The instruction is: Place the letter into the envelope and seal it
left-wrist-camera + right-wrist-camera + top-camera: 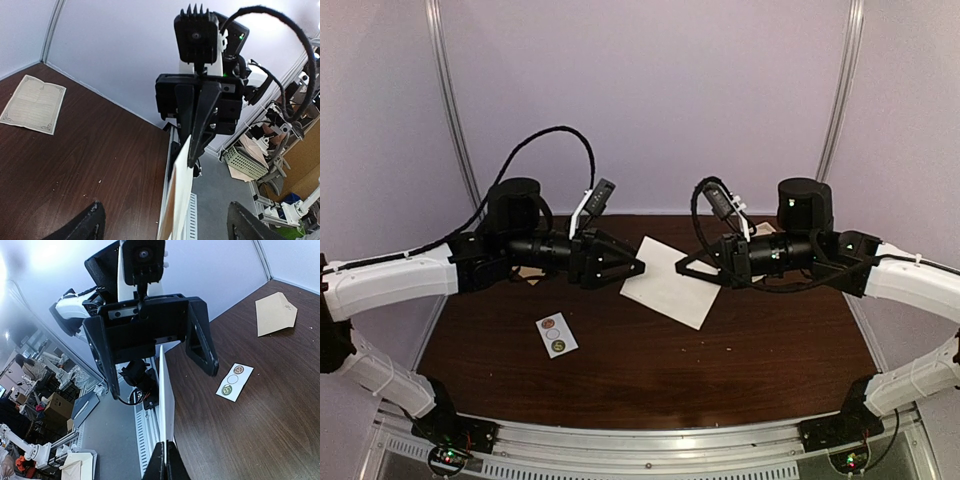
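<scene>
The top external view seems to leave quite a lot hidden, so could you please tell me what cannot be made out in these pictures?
Envelope: top view, mostly behind the left arm.
White sheet: edge-on in both wrist views, faces unreadable.
Bordered paper: left wrist view, print too small; top view, mostly behind the right arm.
Sticker card: dot designs too small everywhere.

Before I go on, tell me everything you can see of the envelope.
The envelope is tan, kraft-looking paper: a rectangle with a pointed triangular flap. The flap looks open and lies flat in line with the body, so it is not sealed. It lies flat on the dark wood table near the back wall, beyond the left arm. Nothing rests on it. The left claw and right claw are both away from it, and the sticker card lies apart from it.
</scene>
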Tool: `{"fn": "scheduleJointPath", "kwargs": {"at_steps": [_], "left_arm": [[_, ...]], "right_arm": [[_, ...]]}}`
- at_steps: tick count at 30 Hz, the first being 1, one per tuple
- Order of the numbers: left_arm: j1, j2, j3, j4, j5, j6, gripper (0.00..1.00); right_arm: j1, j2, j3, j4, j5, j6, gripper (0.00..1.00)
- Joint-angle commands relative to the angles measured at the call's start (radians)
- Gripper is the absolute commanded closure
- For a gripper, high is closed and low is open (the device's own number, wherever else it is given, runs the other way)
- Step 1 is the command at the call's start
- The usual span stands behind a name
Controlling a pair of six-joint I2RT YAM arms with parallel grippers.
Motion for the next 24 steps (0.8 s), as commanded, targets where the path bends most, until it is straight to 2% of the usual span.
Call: {"fn": "scheduleJointPath", "kwargs": {"at_steps": [1, 4, 7, 9, 10, 14, 16, 18, 20, 24], "left_arm": [[-0.033, 0.042, 0.07, 0.026, 0.065, 0.005, 0.22], [-0.035, 0.056, 0.077, 0.035, 0.079, 0.002, 0.5], [-0.035, 0.061, 0.071, 0.042, 0.078, -0.003, 0.86], [-0.035, 0.057, 0.062, 0.053, 0.067, -0.014, 1.0], [-0.035, 0.052, 0.053, 0.065, 0.053, -0.023, 1.0], [-0.035, -0.01, -0.033, 0.229, -0.045, -0.107, 1.0], [-0.035, -0.045, -0.086, 0.339, -0.107, -0.147, 1.0], [-0.036, -0.07, -0.129, 0.425, -0.172, -0.174, 1.0], [-0.037, -0.09, -0.162, 0.514, -0.224, -0.198, 1.0], [-0.037, -0.103, -0.212, 0.668, -0.269, -0.239, 1.0]], "right_arm": [[0.013, 0.005, 0.015, 0.012, -0.024, -0.003, 1.0], [0.016, 0.014, 0.024, -0.008, -0.026, -0.015, 1.0], [0.016, 0.014, 0.034, -0.025, -0.017, -0.028, 1.0], [0.016, 0.002, 0.033, -0.018, 0.009, -0.027, 1.0], [0.016, -0.01, 0.027, -0.004, 0.026, -0.021, 0.93], [0.008, -0.083, -0.043, 0.097, 0.157, 0.052, 0.44], [0.003, -0.133, -0.105, 0.188, 0.226, 0.114, 0.26], [0.003, -0.177, -0.17, 0.289, 0.315, 0.182, 0.13], [0.002, -0.21, -0.24, 0.392, 0.388, 0.26, 0.05], [0.008, -0.206, -0.327, 0.567, 0.373, 0.374, 0.0]]}}
